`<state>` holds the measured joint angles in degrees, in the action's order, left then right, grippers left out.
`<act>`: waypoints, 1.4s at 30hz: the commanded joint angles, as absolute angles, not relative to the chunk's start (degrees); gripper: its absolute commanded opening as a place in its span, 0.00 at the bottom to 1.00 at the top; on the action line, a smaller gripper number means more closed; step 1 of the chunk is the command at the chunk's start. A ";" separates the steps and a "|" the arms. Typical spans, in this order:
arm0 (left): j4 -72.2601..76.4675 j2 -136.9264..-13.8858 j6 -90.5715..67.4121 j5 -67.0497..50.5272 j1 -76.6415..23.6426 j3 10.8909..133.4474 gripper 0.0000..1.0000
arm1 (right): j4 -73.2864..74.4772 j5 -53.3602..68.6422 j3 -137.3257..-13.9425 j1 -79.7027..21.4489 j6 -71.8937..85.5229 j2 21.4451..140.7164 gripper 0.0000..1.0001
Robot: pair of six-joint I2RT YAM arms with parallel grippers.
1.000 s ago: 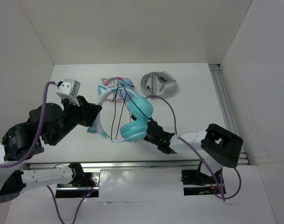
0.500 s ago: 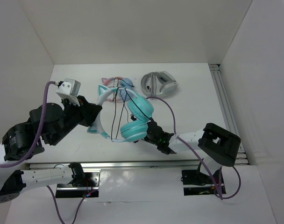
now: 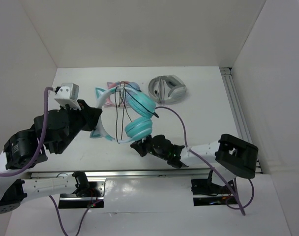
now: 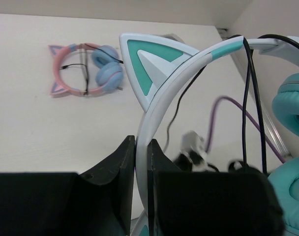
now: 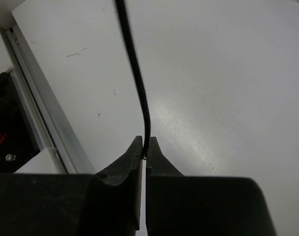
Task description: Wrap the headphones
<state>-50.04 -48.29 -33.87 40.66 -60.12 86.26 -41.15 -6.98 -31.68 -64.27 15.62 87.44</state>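
White panel walls point(image 3: 139, 34) are enclosing a white desk point(image 3: 203, 118) on three sides, a metal rail point(image 3: 236, 108) is running along its right edge, and light is glaring off the front edge

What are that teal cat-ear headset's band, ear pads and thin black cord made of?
Pale white-teal headband: looks like hard plastic, smooth with a slight sheen.
Teal ear pads: probably soft padded leatherette, rounded and matte.
Thin black cord: likely rubber-coated wire, bending freely.
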 commanded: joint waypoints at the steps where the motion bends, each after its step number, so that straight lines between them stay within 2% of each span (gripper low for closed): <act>1: -46.85 -47.64 -41.04 54.47 -60.21 84.82 0.00 | -33.87 -18.61 -30.06 -72.84 19.24 80.36 0.00; 7: -51.49 -55.27 -45.78 59.32 -58.19 86.13 0.00 | -18.92 -36.88 -34.88 -89.17 20.48 75.77 0.00; 17: -56.69 -61.61 -47.12 63.19 -54.50 82.62 0.00 | 2.62 -52.72 -49.56 -104.75 21.18 72.95 0.00; 23: -58.97 -66.26 -43.51 57.76 -53.88 82.09 0.00 | 15.98 -57.90 -62.04 -106.17 17.50 75.94 0.00; 31: -53.63 -62.23 -27.44 43.98 -56.60 75.42 0.00 | 33.63 -63.89 -74.43 -106.17 13.01 79.54 0.00; 36: -55.10 -61.08 -18.65 35.53 -57.74 74.18 0.00 | 40.69 -68.37 -76.64 -106.17 13.71 82.27 0.00; 42: -59.76 -61.70 -16.00 30.94 -58.89 73.57 0.00 | 44.46 -73.11 -76.64 -106.79 13.79 86.30 0.00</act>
